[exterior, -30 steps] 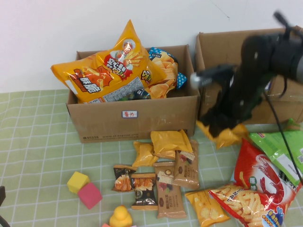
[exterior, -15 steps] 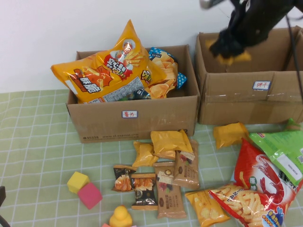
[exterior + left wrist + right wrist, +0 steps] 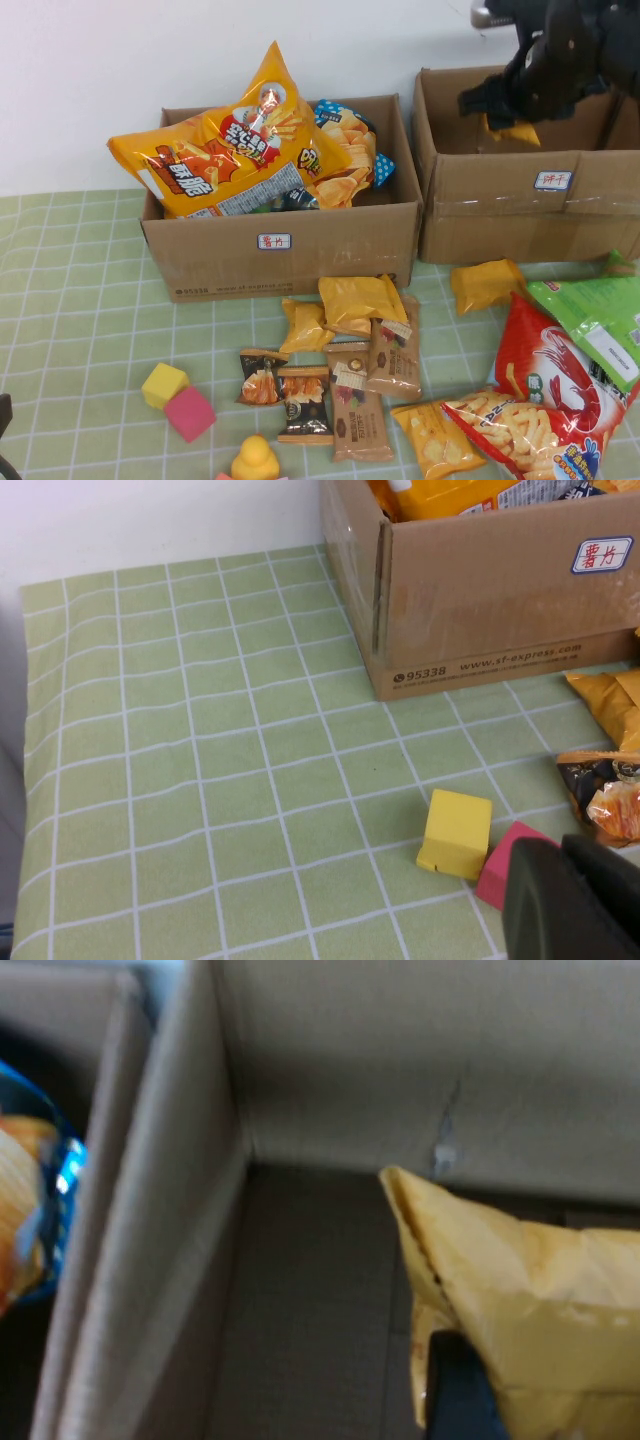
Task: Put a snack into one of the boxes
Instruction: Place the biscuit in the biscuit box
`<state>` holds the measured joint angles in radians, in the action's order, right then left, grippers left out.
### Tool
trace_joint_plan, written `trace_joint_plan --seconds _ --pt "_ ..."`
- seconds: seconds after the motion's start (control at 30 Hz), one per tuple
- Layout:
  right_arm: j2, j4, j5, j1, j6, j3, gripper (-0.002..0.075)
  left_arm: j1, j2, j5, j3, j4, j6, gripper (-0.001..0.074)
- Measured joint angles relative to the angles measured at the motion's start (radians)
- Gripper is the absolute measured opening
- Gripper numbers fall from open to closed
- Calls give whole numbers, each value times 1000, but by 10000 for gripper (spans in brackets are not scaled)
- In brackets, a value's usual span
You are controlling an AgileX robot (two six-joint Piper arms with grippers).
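Evidently mid-placement: right gripper (image 3: pixel 512 118) held a yellow snack pouch (image 3: pixel 516 131) over the right-hand carton (image 3: pixel 520 190), release due next; left gripper (image 3: pixel 575 900) sat shut, well clear of that carton.

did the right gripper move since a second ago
Yes. The right gripper, holding a yellow snack pack, rose from the table in front of the right box to above its opening.

We see brown cardboard boxes (image 3: pixel 300 250) with white, blue-edged, red-lettered labels (image 3: pixel 274 241), a green white-gridded desk (image 3: pixel 80 330), a yellow snack packet (image 3: pixel 513 130), and yellow (image 3: pixel 164 384) and pink cubes (image 3: pixel 190 413)
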<state>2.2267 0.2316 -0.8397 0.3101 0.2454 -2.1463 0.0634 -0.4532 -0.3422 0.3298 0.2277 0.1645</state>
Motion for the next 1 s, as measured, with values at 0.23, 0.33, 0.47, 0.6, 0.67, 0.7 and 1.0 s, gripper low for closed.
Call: trace_joint_plan --seconds 0.23,0.33,0.47,0.6,0.67,0.7,1.0 --pt "-25 -31 -21 0 -34 2 352 0 0 67 -53 0 0 -2" --pt "-48 -44 -21 -2 -59 2 353 0 0 96 -72 0 0 -2" --pt "-49 -56 -27 -4 -59 2 356 0 0 112 -72 0 0 -2" --pt "-26 -57 -11 -4 -2 2 356 0 0 112 -72 0 0 -2" --pt "-16 -57 -2 -4 5 2 356 0 0 112 -72 0 0 -2" --pt "-14 -57 0 -4 5 2 356 0 0 112 -72 0 0 -2" --pt "-12 68 13 -4 15 2 385 0 0 112 -72 0 2 -2"
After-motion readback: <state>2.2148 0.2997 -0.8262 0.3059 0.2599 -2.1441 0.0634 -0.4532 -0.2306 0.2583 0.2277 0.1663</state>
